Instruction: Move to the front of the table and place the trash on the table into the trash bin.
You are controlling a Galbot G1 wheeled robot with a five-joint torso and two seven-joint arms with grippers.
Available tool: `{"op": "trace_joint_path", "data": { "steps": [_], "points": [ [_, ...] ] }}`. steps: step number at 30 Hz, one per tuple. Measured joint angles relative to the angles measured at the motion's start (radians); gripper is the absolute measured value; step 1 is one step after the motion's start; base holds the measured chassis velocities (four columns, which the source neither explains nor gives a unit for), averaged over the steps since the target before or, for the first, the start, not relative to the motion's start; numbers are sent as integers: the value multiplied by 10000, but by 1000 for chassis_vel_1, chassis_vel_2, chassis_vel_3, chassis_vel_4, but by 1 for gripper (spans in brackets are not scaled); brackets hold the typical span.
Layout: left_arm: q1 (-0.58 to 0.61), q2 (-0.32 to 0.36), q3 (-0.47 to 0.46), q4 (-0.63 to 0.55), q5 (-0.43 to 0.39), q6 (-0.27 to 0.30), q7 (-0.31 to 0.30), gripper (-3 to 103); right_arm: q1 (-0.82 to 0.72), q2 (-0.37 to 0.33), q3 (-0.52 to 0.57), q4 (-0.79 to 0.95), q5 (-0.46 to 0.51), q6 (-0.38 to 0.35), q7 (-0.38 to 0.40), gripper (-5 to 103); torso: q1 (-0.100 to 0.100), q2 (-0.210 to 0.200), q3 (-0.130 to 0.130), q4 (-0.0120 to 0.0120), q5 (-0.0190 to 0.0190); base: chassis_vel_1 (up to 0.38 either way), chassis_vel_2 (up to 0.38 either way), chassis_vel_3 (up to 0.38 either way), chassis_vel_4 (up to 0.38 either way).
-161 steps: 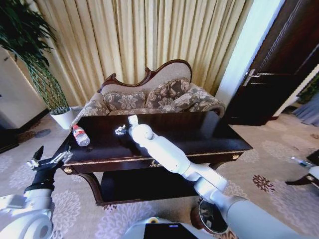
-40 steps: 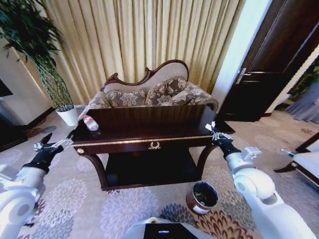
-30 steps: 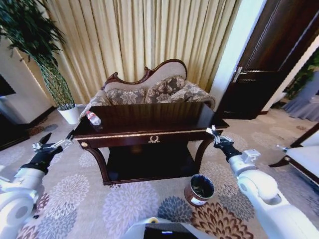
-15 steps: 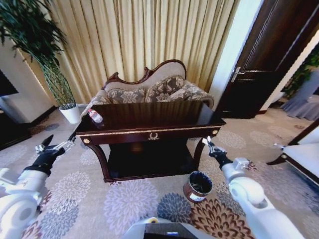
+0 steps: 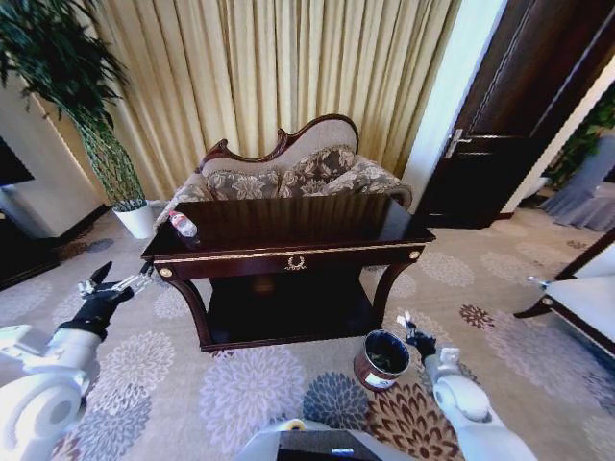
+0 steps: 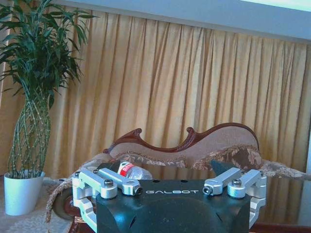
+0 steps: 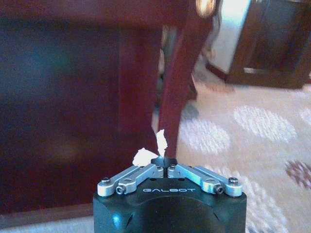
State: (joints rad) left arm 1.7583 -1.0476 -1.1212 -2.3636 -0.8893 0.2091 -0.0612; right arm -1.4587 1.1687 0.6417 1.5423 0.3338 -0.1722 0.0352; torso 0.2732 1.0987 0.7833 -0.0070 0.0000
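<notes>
the right gripper (image 5: 407, 325), clamped on a paper scrap (image 7: 147, 151), is coming down from table (image 5: 288, 257) height to just beside the trash bin (image 5: 381, 359), nearing drop-off; left gripper (image 5: 115, 285) is idling, fingers apart.

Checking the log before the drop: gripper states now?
Left gripper: open, empty, out past the table's left end.
Right gripper: shut on a white paper scrap, low beside the bin.
</notes>
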Motion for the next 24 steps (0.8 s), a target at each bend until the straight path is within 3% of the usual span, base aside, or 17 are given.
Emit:
{"op": "trace_joint_path", "data": {
  "steps": [8,17,19,24],
  "points": [
    [114,-60,-39,-37,71,-131,66,100,1813,639,-566,-2514,-809,-368,576,0,0,0,1,0,2,0,0,0,0],
    [218,-343,-29,-199,191,-216,161,100,2982,915,-999,-3856,-1570,-373,854,-2,0,0,0,2,1,0,0,0,0],
    [245,-405,-30,-236,227,-289,172,100,3027,939,-1051,-3937,-1662,-378,877,14,0,0,1,-1,1,0,0,0,0],
    [327,-497,-106,-316,237,-353,195,100,2997,916,-1140,-3955,-1698,-372,1040,30,-1,1,0,-1,0,0,0,0,0]
  ]
}}
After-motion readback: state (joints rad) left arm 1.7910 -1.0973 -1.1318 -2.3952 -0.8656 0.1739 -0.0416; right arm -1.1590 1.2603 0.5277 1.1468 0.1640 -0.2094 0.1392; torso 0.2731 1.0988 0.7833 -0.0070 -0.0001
